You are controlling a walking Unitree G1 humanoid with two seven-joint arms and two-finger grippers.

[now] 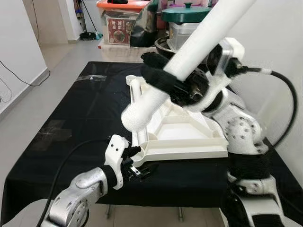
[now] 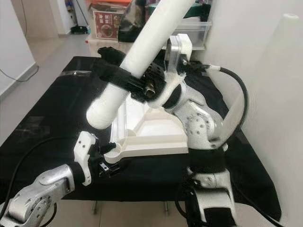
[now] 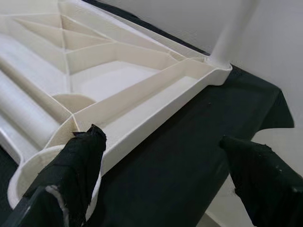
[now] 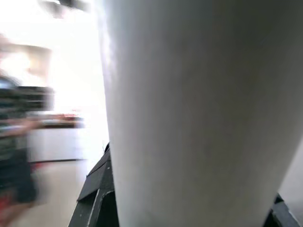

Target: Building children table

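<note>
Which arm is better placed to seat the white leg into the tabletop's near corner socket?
The right. Its gripper is already shut on the white leg, whose lower end hangs above the upturned tabletop. The left gripper is open, low at the near corner socket, better suited to steadying.

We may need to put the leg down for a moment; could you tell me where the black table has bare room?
The black cloth lies bare between the tabletop panel and the table's left edge. It is crowded at the near edge, where the left gripper sits at the panel's corner, and above the panel, where the right gripper holds the white leg.
</note>
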